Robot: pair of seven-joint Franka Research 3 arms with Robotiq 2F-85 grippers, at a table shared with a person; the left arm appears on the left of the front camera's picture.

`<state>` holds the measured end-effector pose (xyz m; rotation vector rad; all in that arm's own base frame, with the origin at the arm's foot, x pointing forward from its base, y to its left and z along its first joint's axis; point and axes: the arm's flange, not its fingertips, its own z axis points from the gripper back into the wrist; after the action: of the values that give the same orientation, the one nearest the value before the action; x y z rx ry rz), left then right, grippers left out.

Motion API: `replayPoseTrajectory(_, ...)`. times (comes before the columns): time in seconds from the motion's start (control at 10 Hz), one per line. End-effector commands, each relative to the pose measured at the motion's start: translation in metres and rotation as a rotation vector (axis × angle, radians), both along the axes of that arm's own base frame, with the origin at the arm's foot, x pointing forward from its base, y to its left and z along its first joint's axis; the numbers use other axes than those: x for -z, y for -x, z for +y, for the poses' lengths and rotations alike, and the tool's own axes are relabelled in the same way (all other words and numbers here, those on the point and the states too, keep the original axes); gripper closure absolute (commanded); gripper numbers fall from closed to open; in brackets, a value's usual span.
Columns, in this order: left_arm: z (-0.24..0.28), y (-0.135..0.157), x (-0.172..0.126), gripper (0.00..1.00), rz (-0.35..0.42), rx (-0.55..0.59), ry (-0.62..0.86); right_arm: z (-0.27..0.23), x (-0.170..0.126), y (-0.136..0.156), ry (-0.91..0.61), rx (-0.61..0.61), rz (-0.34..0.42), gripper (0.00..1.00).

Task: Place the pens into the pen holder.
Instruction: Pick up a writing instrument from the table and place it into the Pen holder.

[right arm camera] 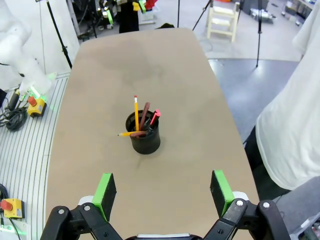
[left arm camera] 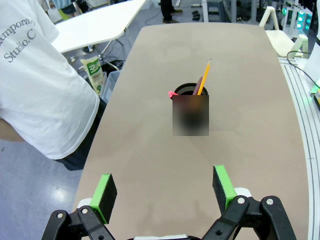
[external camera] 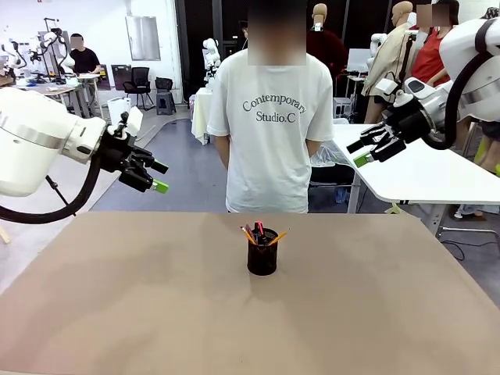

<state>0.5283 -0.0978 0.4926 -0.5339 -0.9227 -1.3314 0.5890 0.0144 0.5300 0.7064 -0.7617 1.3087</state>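
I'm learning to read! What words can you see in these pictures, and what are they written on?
"Contemporary Studio.C" on the front of the person's white T-shirt.
Print on the green and white bag on the floor: too small to read.
Nothing readable on the pen holder or the pens.

Table (external camera: 117, 312): tan-brown top with rounded corners, spanning the foreground.
Person (external camera: 273, 125): standing at the table's 12 o'clock edge, white T-shirt with dark print across the chest, arms behind the back.
White table (external camera: 422, 176): at 2 o'clock behind the person, apart from the tan one.
Office chair (external camera: 139, 82): black, far back at 11 o'clock.
Green-and-white bag (left arm camera: 93, 70): on the floor beside the white table's legs.
Yellow box with a red button (right arm camera: 12, 207): on the grooved floor strip beside the table.
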Motion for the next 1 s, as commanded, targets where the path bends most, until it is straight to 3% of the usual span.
replayPoseTrajectory(0.0, 0.0004, 0.0011, -0.0012, 0.0, 0.002, 0.007, 0.002, 0.0023, -0.0005, -0.0008, 0.003, 0.002, -0.005, 0.0)
replayPoseTrajectory(0.9, 0.0004, 0.0011, -0.0012, 0.0, 0.002, 0.007, 0.002, 0.0023, -0.0005, -0.0008, 0.003, 0.002, -0.005, 0.0)
